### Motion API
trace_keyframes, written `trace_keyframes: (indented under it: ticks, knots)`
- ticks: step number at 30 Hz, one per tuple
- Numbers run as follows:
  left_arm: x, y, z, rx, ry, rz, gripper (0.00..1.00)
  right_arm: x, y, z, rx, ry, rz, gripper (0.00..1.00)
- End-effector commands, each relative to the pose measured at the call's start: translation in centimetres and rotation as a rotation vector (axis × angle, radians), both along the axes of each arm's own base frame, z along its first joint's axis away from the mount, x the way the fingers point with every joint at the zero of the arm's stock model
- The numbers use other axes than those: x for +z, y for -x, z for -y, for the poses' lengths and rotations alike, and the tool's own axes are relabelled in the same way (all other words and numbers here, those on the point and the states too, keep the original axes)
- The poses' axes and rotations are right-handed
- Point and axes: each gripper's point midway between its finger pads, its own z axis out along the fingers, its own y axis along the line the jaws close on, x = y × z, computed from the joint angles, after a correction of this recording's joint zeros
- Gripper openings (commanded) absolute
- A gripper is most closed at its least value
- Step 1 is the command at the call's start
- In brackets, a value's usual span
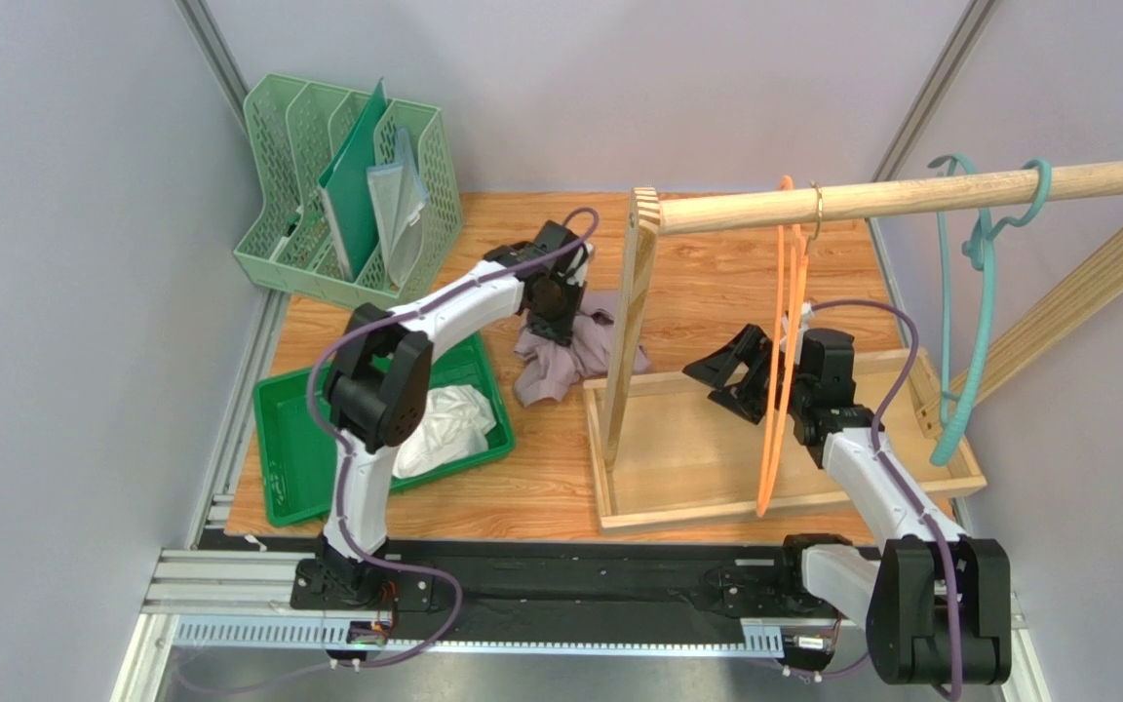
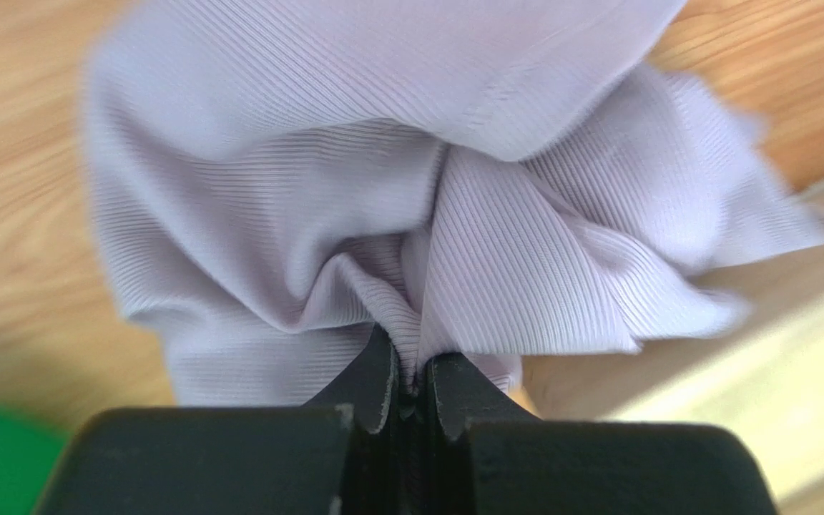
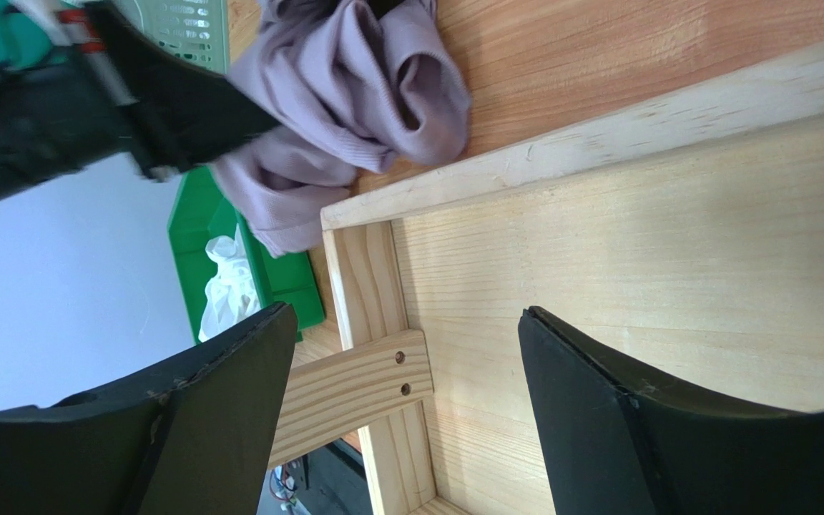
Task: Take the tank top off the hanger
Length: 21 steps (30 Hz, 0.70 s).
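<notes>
Left wrist and top external views: left gripper (image 2: 411, 376) clenched on a fold of the lilac tank top (image 2: 384, 161), crumpled on the table (image 1: 729, 278) beside the rack's wooden base (image 1: 685, 439); right gripper (image 3: 408, 317) spread wide, empty, above that base.

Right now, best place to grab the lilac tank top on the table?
A raised fold on the heap, coming from above. The tank top lies crumpled on the table, so creases stand up to pinch; the left tool is shut on one.
</notes>
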Motion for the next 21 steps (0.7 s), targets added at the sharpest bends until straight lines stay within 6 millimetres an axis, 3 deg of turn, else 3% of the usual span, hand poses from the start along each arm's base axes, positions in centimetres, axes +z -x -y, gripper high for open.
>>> trace_keyframes:
  ticks: [1, 3, 4, 6, 7, 9, 15, 21]
  knots:
    - [12.6, -0.7, -3.3, 0.066, 0.105, 0.201, 0.00, 0.7, 0.6, -0.4, 0.024, -0.018, 0.018, 0.81]
    - [14.3, 0.1, -4.6, 0.081, 0.114, 0.225, 0.00, 0.9, 0.8, -0.4, 0.026, -0.019, 0.020, 0.81]
    - [16.8, 0.6, -5.5, 0.098, 0.147, 0.269, 0.00, 1.0, 0.9, -0.4, 0.025, -0.019, 0.023, 0.81]
    - [17.8, 1.8, -6.9, 0.116, 0.153, 0.278, 0.00, 1.4, 1.0, -0.4, 0.026, -0.015, 0.036, 0.81]
    - [19.8, 2.6, -7.7, 0.130, 0.181, 0.313, 0.00, 1.5, 1.2, -0.4, 0.026, -0.015, 0.036, 0.81]
    - [21.3, 4.4, -9.2, 0.161, 0.205, 0.333, 0.00, 2.0, 1.3, -0.3, 0.026, -0.014, 0.045, 0.81]
    - [24.0, 9.2, -14.0, 0.323, 0.276, 0.385, 0.00, 3.2, 2.0, -0.5, 0.039, -0.023, 0.065, 0.81]
    - [25.0, 13.6, -19.5, 0.538, 0.317, 0.455, 0.00, 3.9, 2.8, -0.7, 0.047, -0.031, 0.074, 0.81]
